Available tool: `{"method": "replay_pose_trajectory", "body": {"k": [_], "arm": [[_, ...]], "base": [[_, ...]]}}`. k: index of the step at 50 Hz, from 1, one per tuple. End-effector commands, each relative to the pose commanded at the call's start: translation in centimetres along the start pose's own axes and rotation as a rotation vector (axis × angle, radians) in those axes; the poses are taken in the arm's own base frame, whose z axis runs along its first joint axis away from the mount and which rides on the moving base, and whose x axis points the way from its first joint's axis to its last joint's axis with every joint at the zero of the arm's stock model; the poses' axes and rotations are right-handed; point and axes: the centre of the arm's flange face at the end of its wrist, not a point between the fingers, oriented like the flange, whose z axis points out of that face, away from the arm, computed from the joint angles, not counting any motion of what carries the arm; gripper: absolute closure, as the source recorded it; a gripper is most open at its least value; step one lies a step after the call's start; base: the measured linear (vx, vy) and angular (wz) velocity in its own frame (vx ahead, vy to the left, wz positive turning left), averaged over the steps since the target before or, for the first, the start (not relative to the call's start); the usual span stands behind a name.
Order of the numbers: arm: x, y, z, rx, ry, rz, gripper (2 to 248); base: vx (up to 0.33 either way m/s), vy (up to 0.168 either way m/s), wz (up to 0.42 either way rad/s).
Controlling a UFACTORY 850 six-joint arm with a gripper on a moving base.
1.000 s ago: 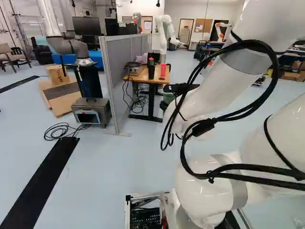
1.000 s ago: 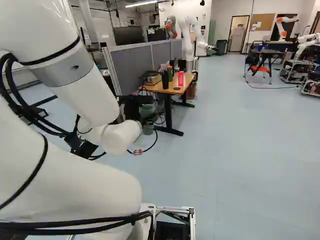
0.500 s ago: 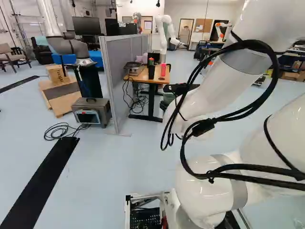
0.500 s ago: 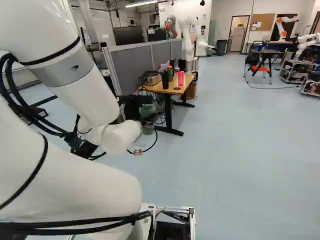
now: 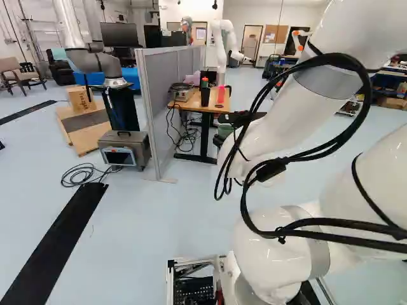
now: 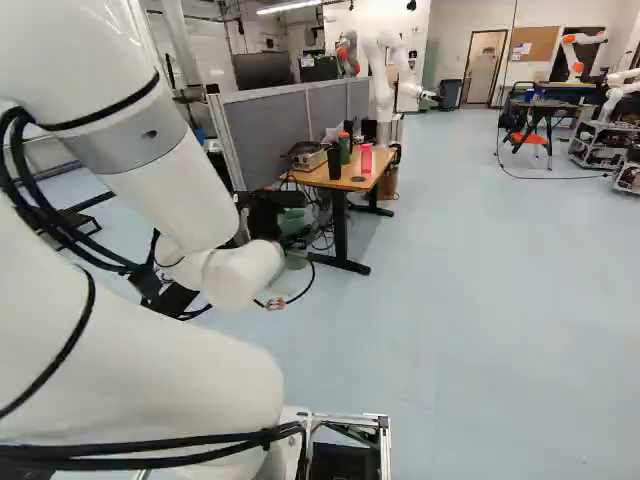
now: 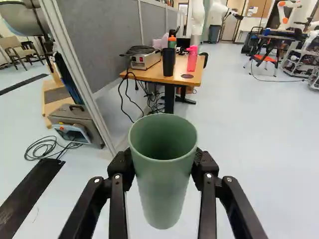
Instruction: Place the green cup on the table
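Right, nearest to me is my own arm [image 6: 150, 370], bent up and over the base, and out at its end the gripper [image 7: 164, 162] has its two fingers pressed on opposite sides of the green cup [image 7: 163, 194]. The cup sits between them with its mouth up and looks roughly upright to me. I take this as the carrying step: grasp made, cup off in the air over the floor [image 7: 244, 139], table well apart ahead.

So the next move is travel, I judge: drive the base forward, cup level, and check its bottom is higher than the table [image 7: 144, 74] before it crosses the near edge. The cable [image 7: 121, 97] hanging off that edge is something I'd rather not catch.

On the tabletop, a dark disc [image 7: 187, 76] lies near the front, just before a pink bottle [image 7: 192, 59]. Beside that stands a black tumbler [image 7: 168, 62], a green bottle [image 7: 172, 43] behind it, and a metal box [image 7: 145, 59] nearer the partition [image 7: 109, 37]. I'd aim for the front strip between box and tumbler, lower until the cup is seated, then let go; too far in and I could knock the tumbler. Beyond the table stands another robot [image 6: 381, 90].
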Motion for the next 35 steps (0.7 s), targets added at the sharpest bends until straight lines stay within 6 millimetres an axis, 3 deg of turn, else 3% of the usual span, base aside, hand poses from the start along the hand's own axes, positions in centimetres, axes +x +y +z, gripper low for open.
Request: {"method": "replay_pose_trajectory", "body": {"k": [17,35], "arm": [[0.0,0.0,0.0,0.0,0.0,0.0,124],[0.0,0.0,0.0,0.0,0.0,0.0,124]], "base": [[0.115,-0.043,-0.001],[0.211,-0.077,0.007]]}}
